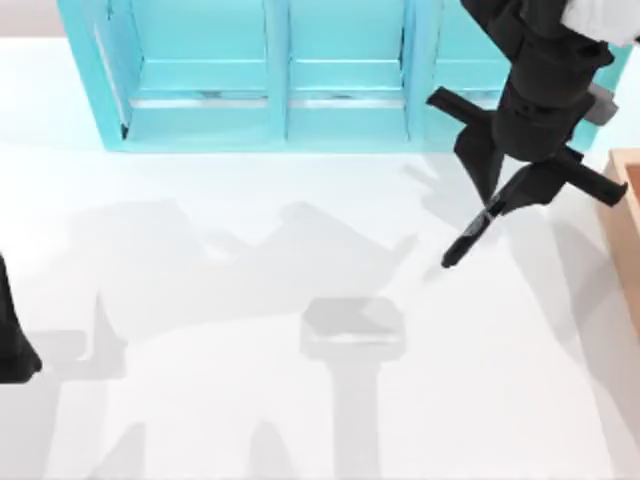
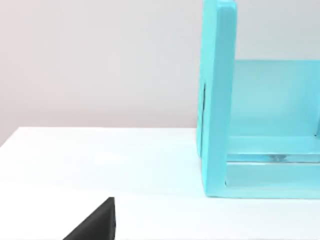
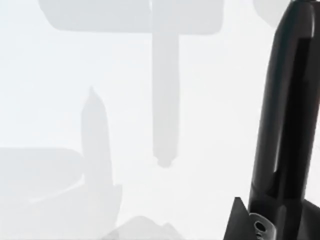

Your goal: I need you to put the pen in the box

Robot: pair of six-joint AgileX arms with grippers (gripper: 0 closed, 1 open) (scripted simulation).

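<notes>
Nearest the camera, the white table (image 1: 300,400) carries only soft grey shadows across its front. At the far left edge of the top view the left arm (image 1: 12,345) sits parked, most of it cut off by the frame. In its wrist view a dark wedge of the left gripper (image 2: 95,222) pokes in at the lower edge, and whether its fingers are apart or together cannot be told.

Further in, on the right, here is the action: the right gripper (image 1: 497,200) hangs over the table, its fingers closed on the upper end of the pen (image 1: 470,238). The pen slants down and to the left, its lower tip free and casting a shadow on the table. The right wrist view catches the pen (image 3: 285,115) as a long glossy black barrel, its upper end running out of frame.

At the right edge, the box (image 1: 628,230) shows just a tan wall and a strip of orange-brown inside; the rest is cut off. The pen is near it, not in it.

At the back stands the light-blue shelf unit (image 1: 280,80), its top cropped, the right arm hiding its right end.
</notes>
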